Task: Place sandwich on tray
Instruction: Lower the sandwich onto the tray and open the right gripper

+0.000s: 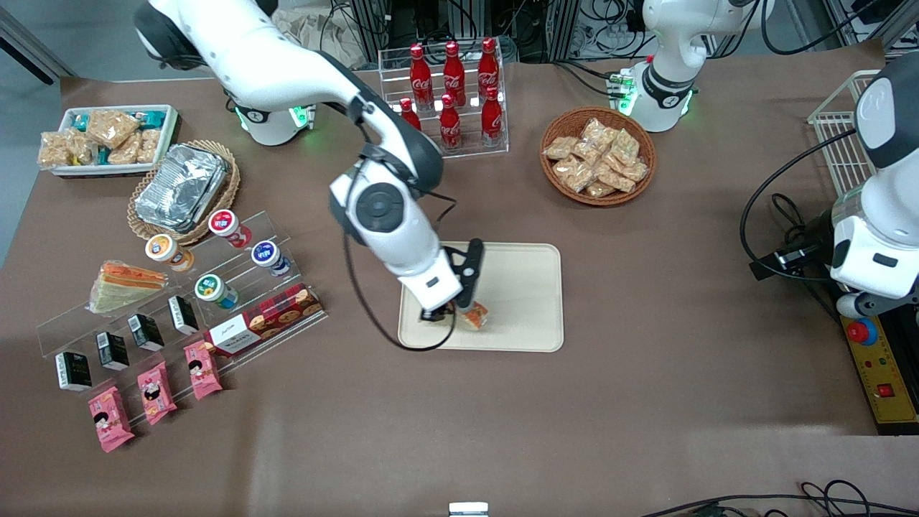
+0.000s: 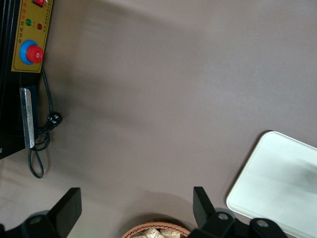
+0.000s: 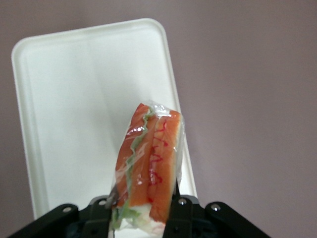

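Note:
A wrapped sandwich with orange and green layers is clamped between the fingers of my right gripper. In the front view the gripper hangs over the cream tray, with the sandwich sticking out below it. I cannot tell whether the sandwich touches the tray. The wrist view shows the tray spread out under the sandwich. A second wrapped sandwich lies on the clear display stand toward the working arm's end of the table.
A clear rack of red cola bottles and a wicker basket of snacks stand farther from the front camera than the tray. The tiered clear stand with cups, cartons and pink packets lies toward the working arm's end.

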Tool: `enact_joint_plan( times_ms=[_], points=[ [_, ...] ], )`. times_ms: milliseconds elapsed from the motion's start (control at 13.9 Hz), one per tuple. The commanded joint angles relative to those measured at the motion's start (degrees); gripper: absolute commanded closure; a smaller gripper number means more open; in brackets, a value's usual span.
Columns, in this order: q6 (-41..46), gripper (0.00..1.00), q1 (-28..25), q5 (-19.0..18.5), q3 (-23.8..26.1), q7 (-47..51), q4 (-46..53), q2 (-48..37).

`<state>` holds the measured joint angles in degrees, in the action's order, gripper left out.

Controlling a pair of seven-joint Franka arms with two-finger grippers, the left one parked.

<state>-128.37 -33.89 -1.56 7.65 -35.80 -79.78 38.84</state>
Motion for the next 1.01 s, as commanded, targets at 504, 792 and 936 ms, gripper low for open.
enact_joint_plan(
  times_ms=[504, 792, 936],
  points=[
    [-4.7, 0.45, -1.4, -7.6, -0.9, 2.6, 1.3, 6.3],
    [-5.6, 0.01, -0.6, -4.2, -0.3, 6.6, 1.4, 5.9],
    [-5.7, 0.01, -0.7, -0.3, -0.4, 11.1, 1.6, 4.9]
  ],
)
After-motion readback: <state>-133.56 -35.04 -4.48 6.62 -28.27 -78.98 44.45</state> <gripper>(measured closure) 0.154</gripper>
